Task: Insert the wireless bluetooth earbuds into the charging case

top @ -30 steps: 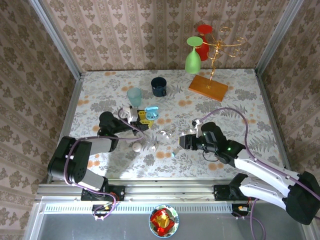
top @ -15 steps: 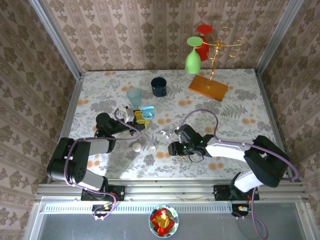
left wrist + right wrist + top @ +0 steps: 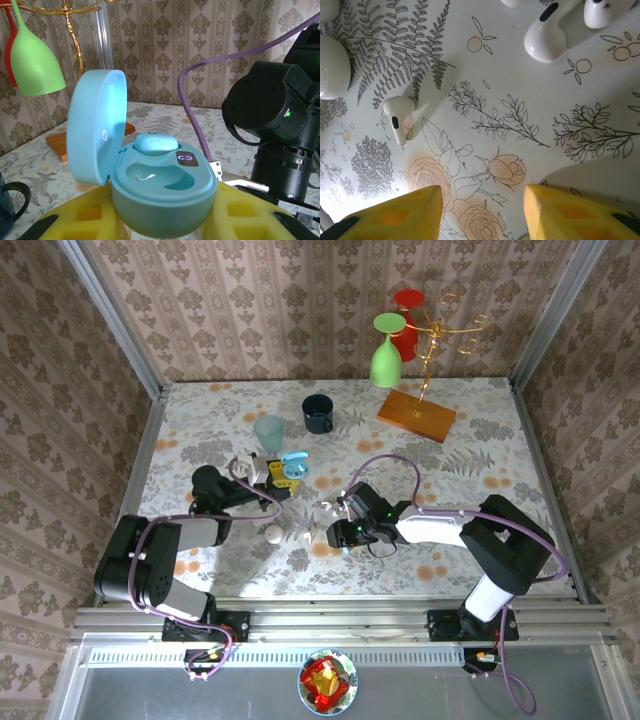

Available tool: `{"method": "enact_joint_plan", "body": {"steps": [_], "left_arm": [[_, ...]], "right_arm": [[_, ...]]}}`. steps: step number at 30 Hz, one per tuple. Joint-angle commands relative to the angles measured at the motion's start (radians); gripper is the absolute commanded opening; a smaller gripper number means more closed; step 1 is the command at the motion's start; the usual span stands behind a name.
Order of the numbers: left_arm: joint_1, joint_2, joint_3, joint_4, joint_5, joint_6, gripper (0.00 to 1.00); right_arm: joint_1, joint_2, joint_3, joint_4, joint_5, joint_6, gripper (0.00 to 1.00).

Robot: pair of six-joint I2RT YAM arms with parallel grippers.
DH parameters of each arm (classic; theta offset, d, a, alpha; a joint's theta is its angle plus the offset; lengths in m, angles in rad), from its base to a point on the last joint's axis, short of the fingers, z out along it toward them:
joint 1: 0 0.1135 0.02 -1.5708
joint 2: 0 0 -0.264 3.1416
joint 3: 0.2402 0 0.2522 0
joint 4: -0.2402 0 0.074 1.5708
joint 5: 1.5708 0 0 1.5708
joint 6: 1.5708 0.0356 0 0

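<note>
right arm [image 3: 450, 527] has swung in from the right side of the counter [image 3: 500, 440] and folded leftward. its end effector [image 3: 336, 533] now hangs low over the scattered white pieces near the middle. its yellow pads [image 3: 400, 212] have been drawing together, yet in the right wrist view they stand moderately apart with mostly bare printed counter between them, gripping nothing. left arm [image 3: 215, 495] has barely shifted. its end effector [image 3: 272, 472] is closed narrowly on the turquoise charging case [image 3: 160, 200], held upright above the counter with its lid [image 3: 95, 127] tipped back. one well looks empty. the other carries a rounded turquoise lump that i cannot identify.

a white pebble-shaped case [image 3: 332, 65] lies at the left edge of the right wrist view. one lone white earbud [image 3: 399, 117] lies on its side, ahead of the left pad. a pair [image 3: 547, 32] lies farther off, upper right.

my reading: the reach is done, the pick not yet. the turquoise earbud sits under the right end effector, so no sideways nudge seems needed before closing.
</note>
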Motion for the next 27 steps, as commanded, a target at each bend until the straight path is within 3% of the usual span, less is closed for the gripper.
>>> {"method": "enact_joint_plan", "body": {"steps": [1,20,27], "left_arm": [[0.008,-0.017,-0.003,0.029,0.022,0.019,0.24],[0.006,-0.023,-0.013,0.029,0.016,0.022,0.24],[0.006,-0.024,-0.013,0.029,0.019,0.02,0.24]], "right_arm": [[0.006,-0.018,-0.036,-0.034,-0.033,0.003,0.47],[0.05,-0.163,-0.171,0.006,-0.1,0.11,0.45],[0.051,-0.276,-0.156,-0.093,0.022,0.088,0.45]]}}
